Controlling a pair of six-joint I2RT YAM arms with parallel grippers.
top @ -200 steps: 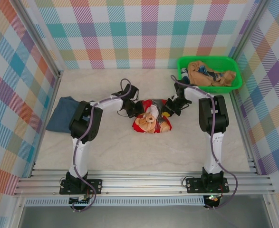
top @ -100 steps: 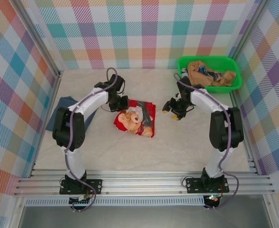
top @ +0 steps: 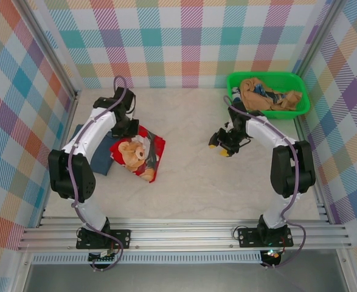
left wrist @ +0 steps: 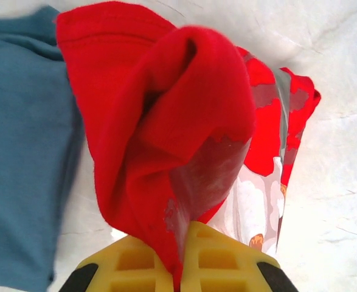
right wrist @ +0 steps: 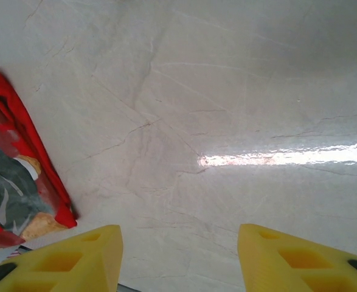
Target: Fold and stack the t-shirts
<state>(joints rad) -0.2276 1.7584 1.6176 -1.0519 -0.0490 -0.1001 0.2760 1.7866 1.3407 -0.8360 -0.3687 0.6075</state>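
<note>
At the left pincer (left wrist: 182, 252), the red t-shirt (left wrist: 157, 115) hangs pinched, apparently lifted.

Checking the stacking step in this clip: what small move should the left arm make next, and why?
Probably shift the red shirt leftward until it sits over the blue shirt. The left gripper is shut on a pinched fold of it, and most of the red cloth hangs beside the blue one, over the table.

pale marbled table (top: 190, 179): slate-blue t-shirt (top: 101, 163) at left, red t-shirt (top: 152, 146) beside, green bin (top: 263, 75) back right
</note>
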